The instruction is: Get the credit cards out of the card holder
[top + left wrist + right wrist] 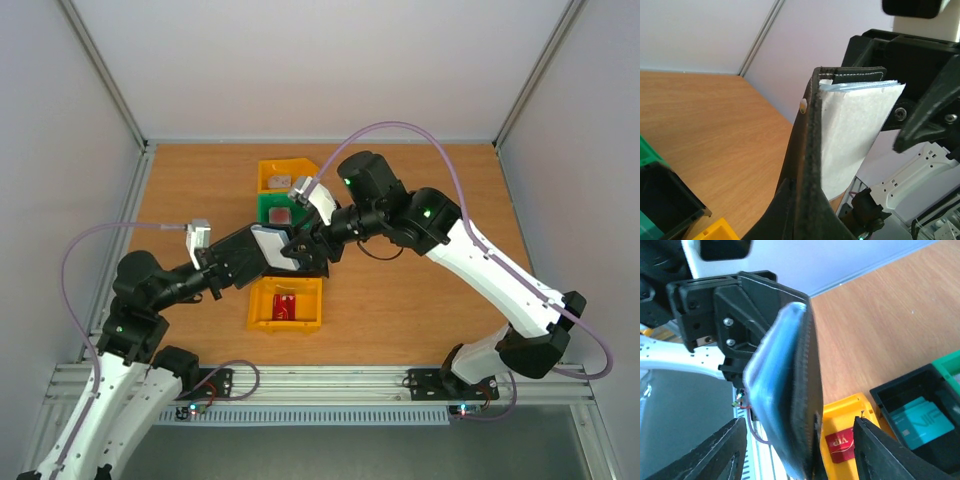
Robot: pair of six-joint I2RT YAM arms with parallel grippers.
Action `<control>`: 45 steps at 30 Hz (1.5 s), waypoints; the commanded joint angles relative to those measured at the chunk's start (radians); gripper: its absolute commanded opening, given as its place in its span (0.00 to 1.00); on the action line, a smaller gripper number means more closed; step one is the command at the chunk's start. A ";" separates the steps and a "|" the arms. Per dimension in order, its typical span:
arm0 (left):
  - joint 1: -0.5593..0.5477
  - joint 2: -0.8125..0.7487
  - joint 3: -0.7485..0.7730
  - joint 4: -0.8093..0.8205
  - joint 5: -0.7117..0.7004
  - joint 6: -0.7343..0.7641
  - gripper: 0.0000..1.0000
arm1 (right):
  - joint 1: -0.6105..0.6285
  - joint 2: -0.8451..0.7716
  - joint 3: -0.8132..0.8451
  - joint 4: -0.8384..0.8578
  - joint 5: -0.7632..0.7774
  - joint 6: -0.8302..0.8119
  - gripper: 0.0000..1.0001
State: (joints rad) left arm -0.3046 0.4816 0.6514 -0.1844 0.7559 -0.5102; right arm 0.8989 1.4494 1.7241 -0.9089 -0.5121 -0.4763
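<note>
Card holder (810, 165) in clenched left jaws, between released right jaws; its inside hidden

Wooden table (420, 300) carrying a single row of four plastic bins: a green bin (268, 203), a yellow bin (272, 178) touching its far side, a black bin (900, 385) against its near side, and a second yellow bin (258, 310) just beyond the black one.
</note>
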 commanded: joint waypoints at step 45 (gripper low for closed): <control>0.002 0.037 0.124 -0.279 -0.322 -0.023 0.00 | 0.230 0.072 -0.109 0.410 0.402 0.004 0.99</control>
State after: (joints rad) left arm -0.3031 0.5224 0.7723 -0.4988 0.4366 -0.5453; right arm 1.1233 1.4998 1.5635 -0.5011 -0.0238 -0.4896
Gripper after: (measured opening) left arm 0.027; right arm 0.965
